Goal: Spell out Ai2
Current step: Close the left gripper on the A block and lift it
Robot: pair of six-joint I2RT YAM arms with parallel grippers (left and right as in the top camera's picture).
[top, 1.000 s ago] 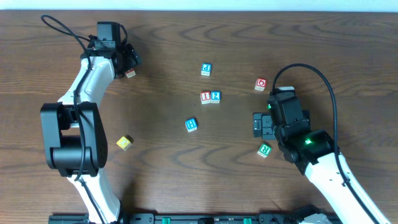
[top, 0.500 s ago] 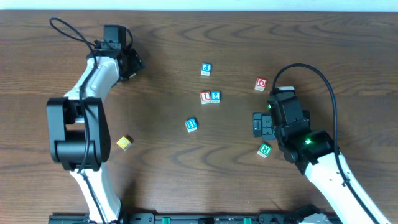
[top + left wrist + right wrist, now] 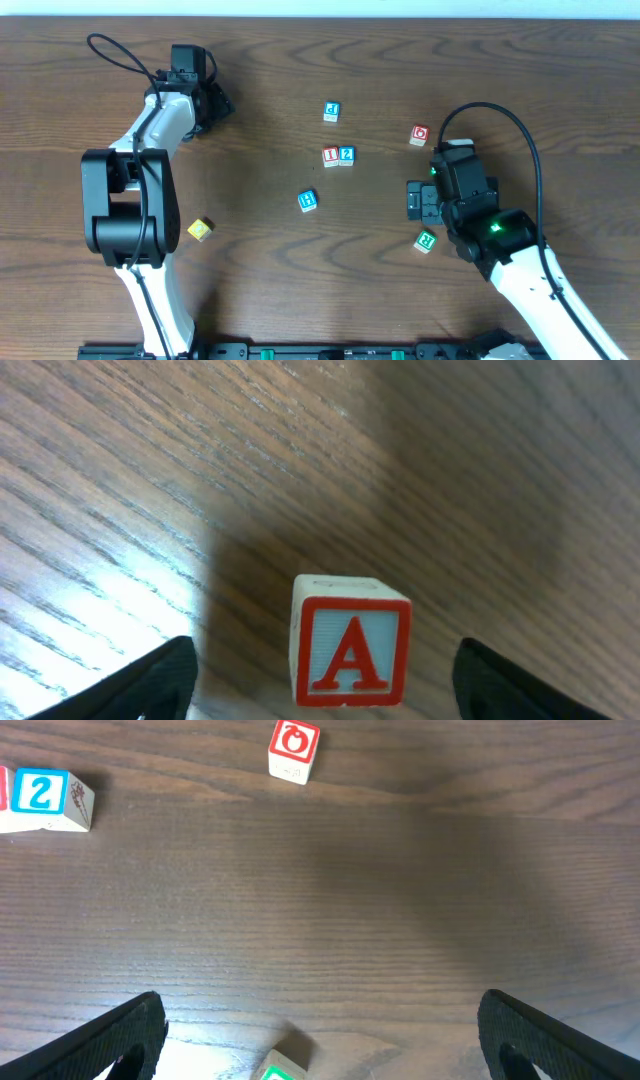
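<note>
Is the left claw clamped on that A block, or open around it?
Open. In the left wrist view, the left gripper has its fingertips wide of the A cube, bare table on both sides.

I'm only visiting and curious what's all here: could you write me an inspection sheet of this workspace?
Surface: brown wood-grain table.
Job's things: A cube inside the open left gripper, untouched; I cube and 2 cube side by side mid-table.
Clutter: blue P cube, blue H cube, red O cube, green cube, yellow cube.
Grippers: left open around the A cube; right gripper open, empty.
Cables: black cable looped by the left arm; another black cable arching over the right arm.
Surroundings: pale strip beyond the far table edge; black rail with green fittings along the near edge.
</note>
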